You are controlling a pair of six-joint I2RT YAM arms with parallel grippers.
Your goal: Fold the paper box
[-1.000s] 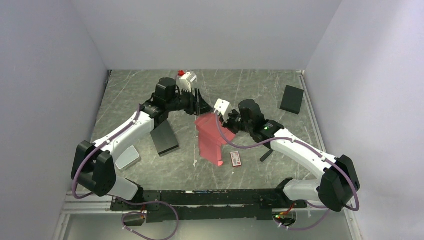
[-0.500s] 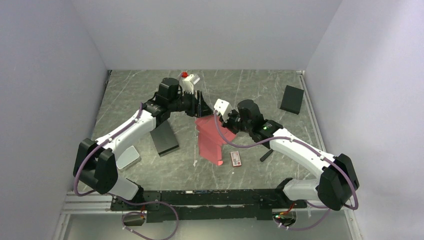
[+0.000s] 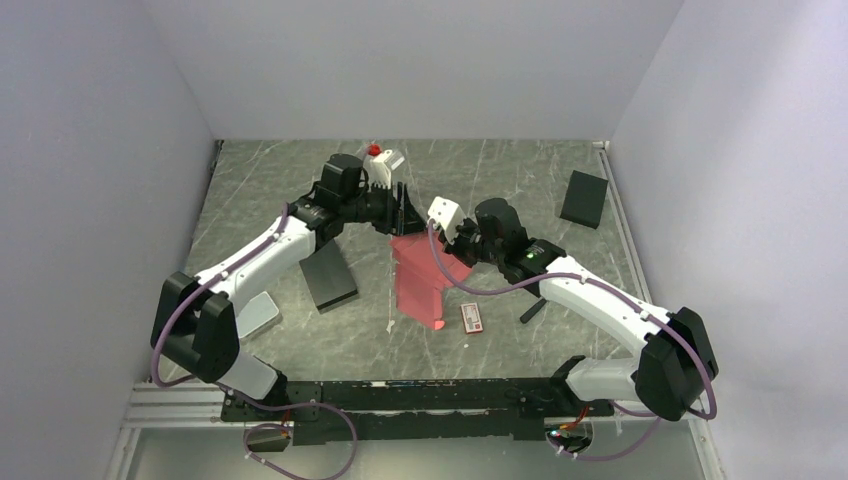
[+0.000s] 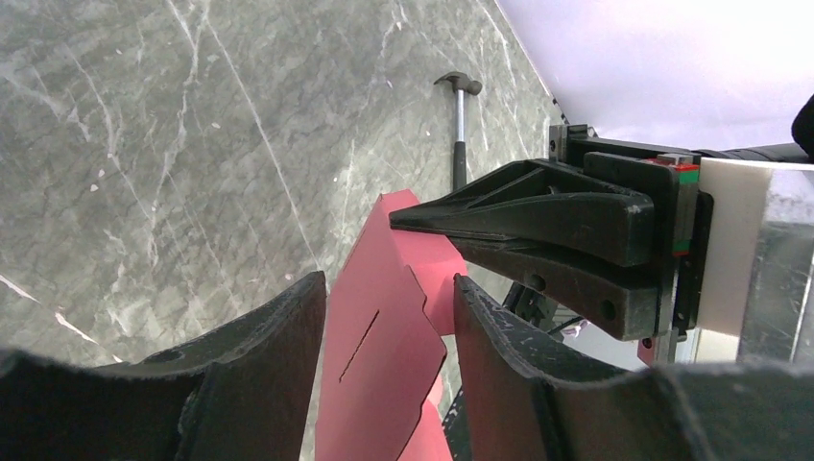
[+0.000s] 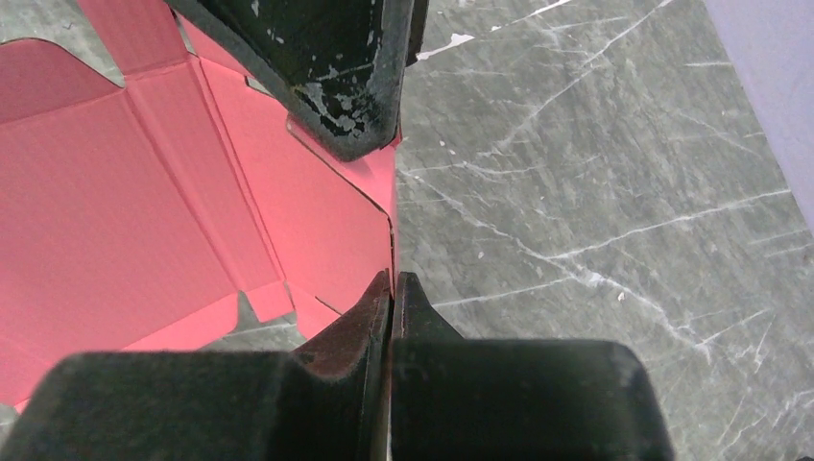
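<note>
- Paper box (image 3: 420,285): a red-pink die-cut sheet, not yet folded up, at the middle of the table (image 3: 280,180) between the two arms. Creases and flaps are visible.
- Right tool (image 5: 392,288): closed, pinching a thin edge of the sheet at its far right side.
- Left tool (image 4: 389,288): jaws apart at the sheet's far end, with a slotted flap showing between the two fingers. Contact with the flap cannot be confirmed.
- The two tools stand near each other over the sheet's far end.
- Small printed packet (image 3: 471,317): just right of the sheet's near corner.
- Hammer (image 4: 459,125): on the table, right of the packet.
- Black box (image 3: 584,198): far right, well apart.
- Flat black slab (image 3: 329,277): left of the sheet.
</note>
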